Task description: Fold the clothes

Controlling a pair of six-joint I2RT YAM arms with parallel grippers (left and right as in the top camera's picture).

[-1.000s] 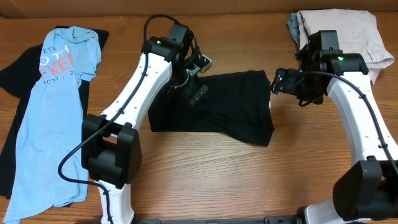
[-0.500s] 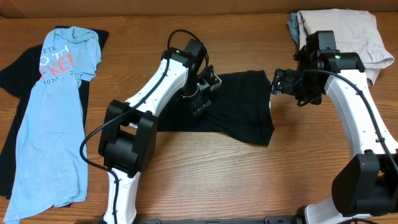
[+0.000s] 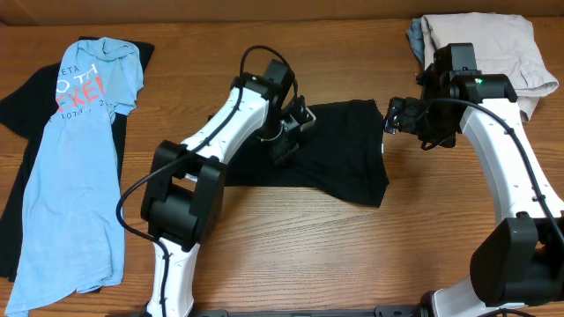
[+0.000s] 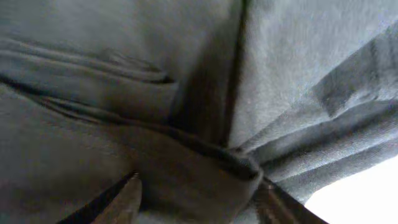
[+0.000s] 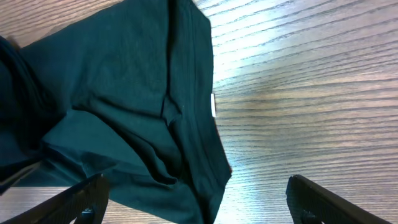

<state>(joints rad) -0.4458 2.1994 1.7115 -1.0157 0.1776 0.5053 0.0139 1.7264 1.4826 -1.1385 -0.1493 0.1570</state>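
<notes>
The black T-shirt point(image 3: 339, 163) lies partly folded at the table's middle. My left gripper point(image 3: 284, 145) is pressed down onto its left half. In the left wrist view a raised ridge of the black T-shirt point(image 4: 186, 93) fills the gap of the left gripper point(image 4: 199, 202), whose fingers are still apart. My right gripper point(image 3: 392, 116) hovers open just off the shirt's upper right corner. In the right wrist view the black T-shirt point(image 5: 124, 106) and its small white label point(image 5: 212, 104) lie ahead of the right gripper point(image 5: 202, 202), which holds nothing.
A light blue T-shirt point(image 3: 75, 158) with red-and-white lettering lies spread at the far left over another dark garment point(image 3: 18, 106). Folded beige and grey cloth point(image 3: 493, 48) is stacked at the back right. Bare wooden table point(image 3: 352, 255) runs along the front.
The left arm has come down and settled onto the black T-shirt, its fingers narrowing around a ridge of fabric. The right arm has barely moved.
</notes>
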